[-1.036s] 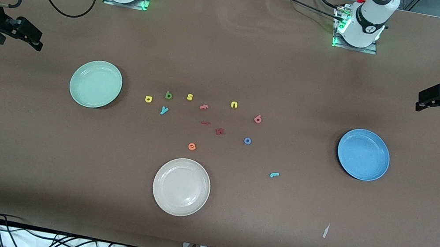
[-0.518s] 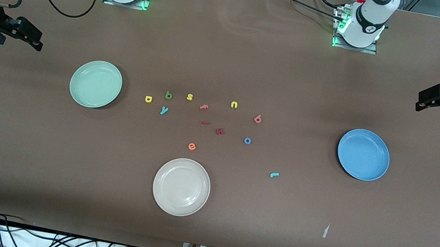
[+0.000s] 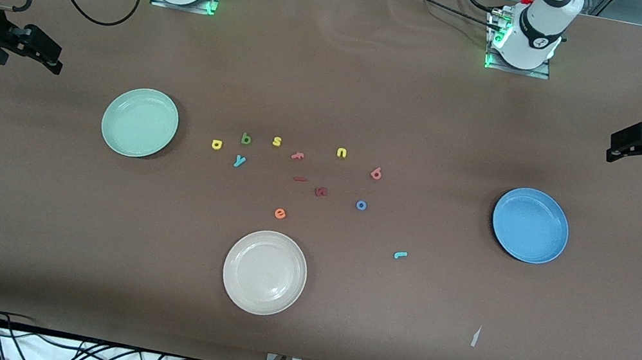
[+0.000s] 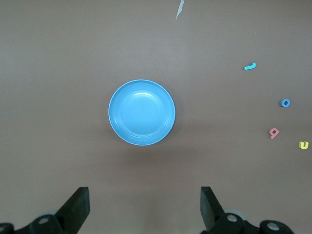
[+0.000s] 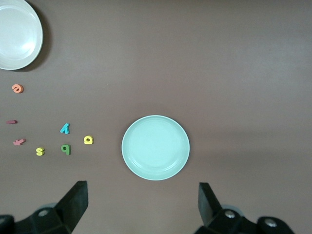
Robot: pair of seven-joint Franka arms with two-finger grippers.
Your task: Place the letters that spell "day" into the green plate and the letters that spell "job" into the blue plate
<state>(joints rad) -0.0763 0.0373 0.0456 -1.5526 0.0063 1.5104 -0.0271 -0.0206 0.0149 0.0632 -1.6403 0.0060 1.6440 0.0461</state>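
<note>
The green plate (image 3: 139,122) lies empty toward the right arm's end, and the blue plate (image 3: 530,225) lies empty toward the left arm's end. Between them on the table lie the yellow "a" (image 3: 217,144), green "d" (image 3: 245,139) and teal "y" (image 3: 239,160), all close to the green plate. The salmon "b" (image 3: 376,173), blue "o" (image 3: 361,205) and teal "j" (image 3: 400,255) lie closer to the blue plate. My right gripper (image 5: 142,202) hangs open and empty over bare table beside the green plate (image 5: 155,147). My left gripper (image 4: 145,204) hangs open and empty beside the blue plate (image 4: 141,112).
A cream-white plate (image 3: 264,272) sits nearest the front camera. Other letters lie among the task's own: yellow "s" (image 3: 277,141), yellow "u" (image 3: 342,153), pink "f" (image 3: 298,155), orange "e" (image 3: 280,213) and two dark red pieces (image 3: 321,192). A paper scrap (image 3: 475,336) lies near the front edge.
</note>
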